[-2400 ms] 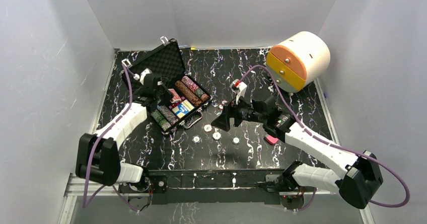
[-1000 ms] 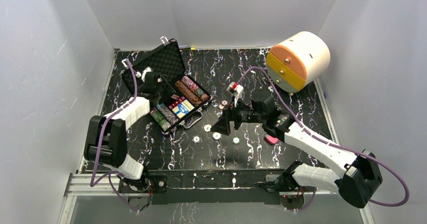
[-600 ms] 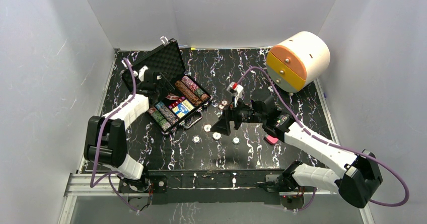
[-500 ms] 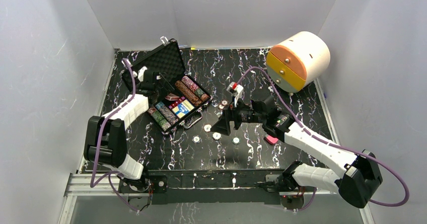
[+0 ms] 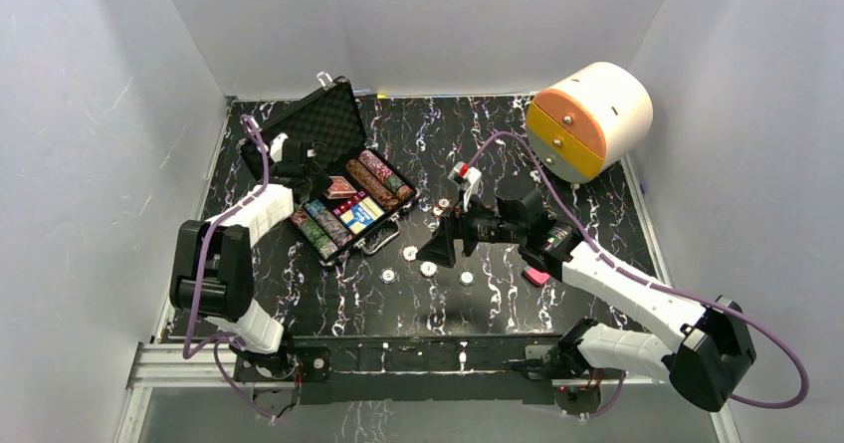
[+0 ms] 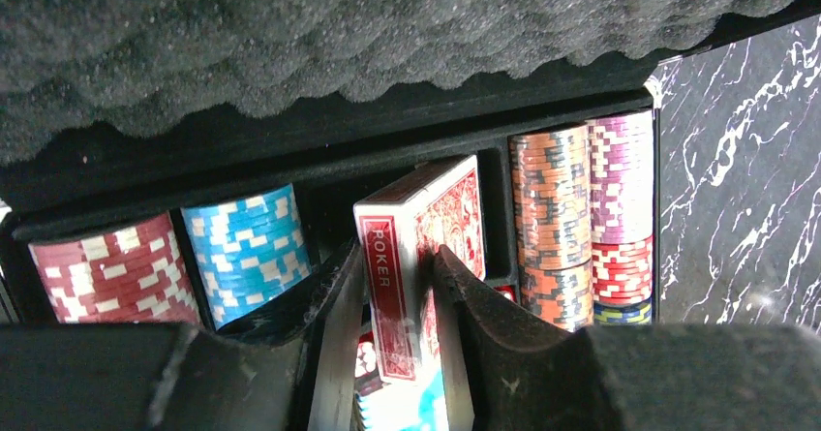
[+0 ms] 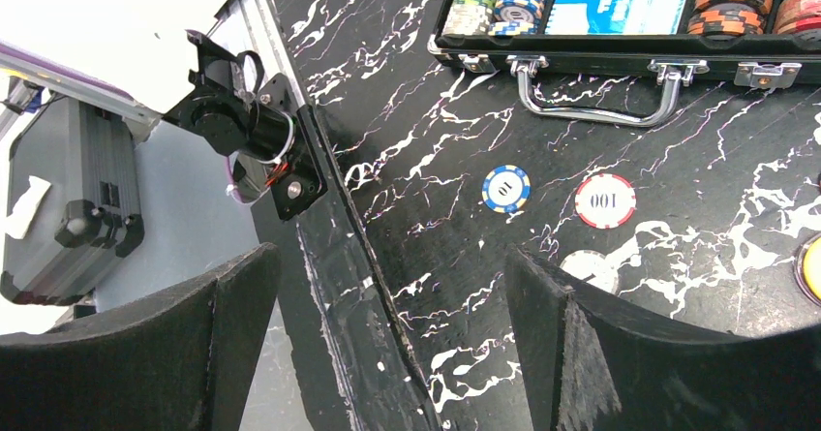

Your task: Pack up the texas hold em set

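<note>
At the left wrist only, the left tool gripped a red-backed card deck; overhead, the right tool hung wide open.

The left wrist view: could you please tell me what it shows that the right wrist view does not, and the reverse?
Only the left wrist view: the foam lid and the red card deck, upright between the left gripper fingers. Only the right wrist view: the handle of the case, plus a blue chip and a red chip loose on the table, framed by the open right gripper. Both: the case, its chip rows and the marbled table.
</note>
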